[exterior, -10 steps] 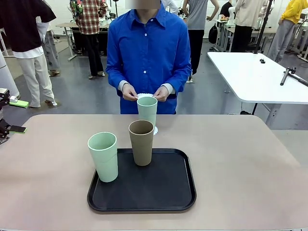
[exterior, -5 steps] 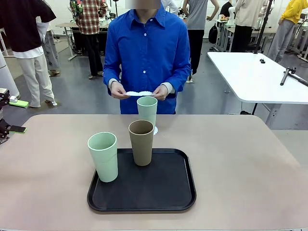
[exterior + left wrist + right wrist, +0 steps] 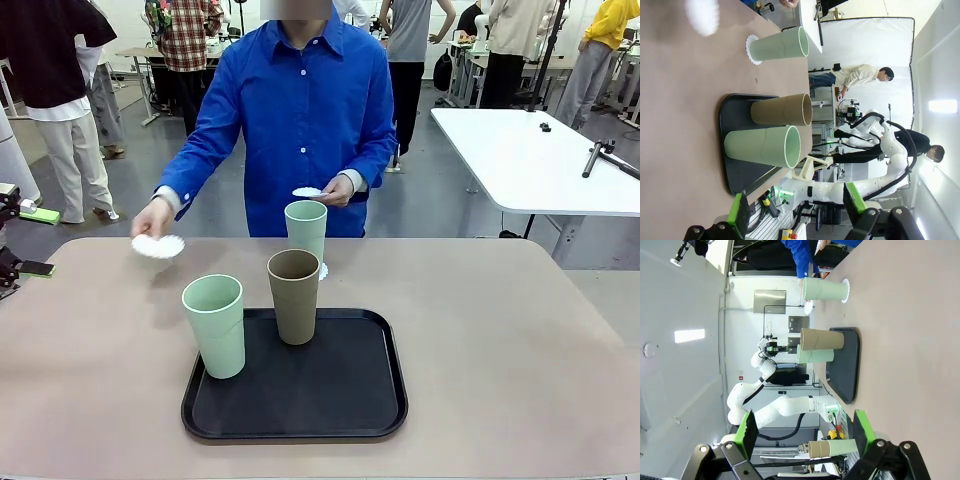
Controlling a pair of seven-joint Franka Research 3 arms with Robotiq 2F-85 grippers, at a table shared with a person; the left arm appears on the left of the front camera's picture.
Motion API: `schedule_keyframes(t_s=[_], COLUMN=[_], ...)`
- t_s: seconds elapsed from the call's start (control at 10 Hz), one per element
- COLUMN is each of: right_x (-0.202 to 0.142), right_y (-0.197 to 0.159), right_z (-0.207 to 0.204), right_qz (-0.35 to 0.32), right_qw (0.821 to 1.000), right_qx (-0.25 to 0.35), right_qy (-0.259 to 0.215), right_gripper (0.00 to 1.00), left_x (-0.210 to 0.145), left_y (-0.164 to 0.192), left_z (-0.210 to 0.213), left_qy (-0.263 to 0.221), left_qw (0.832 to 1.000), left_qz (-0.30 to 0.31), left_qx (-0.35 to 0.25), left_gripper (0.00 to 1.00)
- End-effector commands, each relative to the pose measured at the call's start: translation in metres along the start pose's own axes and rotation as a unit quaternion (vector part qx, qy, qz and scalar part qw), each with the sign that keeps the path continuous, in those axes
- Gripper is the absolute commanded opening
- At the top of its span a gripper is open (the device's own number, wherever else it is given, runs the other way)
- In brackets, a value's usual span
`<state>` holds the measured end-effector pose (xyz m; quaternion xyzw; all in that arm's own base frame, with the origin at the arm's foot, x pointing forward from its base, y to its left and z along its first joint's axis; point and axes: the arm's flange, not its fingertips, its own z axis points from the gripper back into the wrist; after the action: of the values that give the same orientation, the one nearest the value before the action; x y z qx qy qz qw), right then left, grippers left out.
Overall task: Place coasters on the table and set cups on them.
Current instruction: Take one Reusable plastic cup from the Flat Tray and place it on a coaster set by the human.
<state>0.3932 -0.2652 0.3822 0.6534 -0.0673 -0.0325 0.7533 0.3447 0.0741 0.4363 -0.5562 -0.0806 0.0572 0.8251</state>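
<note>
Thin white lacy round coaster [image 3: 158, 246] hovering low over the beige matte table [image 3: 500, 330], upper left of the front frame.
Held in a person's hand [image 3: 152, 216], up-left of the black tray [image 3: 300, 425], nearer the left gripper [image 3: 796, 194] than the right gripper [image 3: 805, 422]; both agape, empty. Three coasters: this, a second coaster [image 3: 308, 191] in the other hand [image 3: 338, 190], a third coaster [image 3: 752, 49] under the far mint tumbler [image 3: 306, 228]. Three upright cups, two on the tray.

Lab hall: worktables [image 3: 530, 165], standing people [image 3: 60, 100]

Cups [image 3: 294, 295] and tray [image 3: 340, 400] block the table's [image 3: 520, 340] middle; sides lie open, one hand [image 3: 152, 217] far left.
</note>
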Motion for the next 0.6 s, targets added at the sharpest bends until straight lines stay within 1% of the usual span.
schedule_keyframes(t_s=[0.0,0.5], right_x=[0.0012,0.0012], right_y=[0.0019,0.0019], right_z=[0.0018,0.0018], right_qz=[-0.003,-0.003], right_qw=[1.000,1.000], right_qx=[-0.002,-0.002], right_qy=[0.000,0.000], right_gripper=[1.00,1.00], left_x=[0.0003,0.0003], left_y=[0.0001,0.0001], left_z=[0.0009,0.0009], left_qy=[-0.003,-0.003], left_qw=[1.000,1.000], left_qz=[-0.004,-0.004], left_qx=[-0.008,-0.008], left_gripper=[1.00,1.00])
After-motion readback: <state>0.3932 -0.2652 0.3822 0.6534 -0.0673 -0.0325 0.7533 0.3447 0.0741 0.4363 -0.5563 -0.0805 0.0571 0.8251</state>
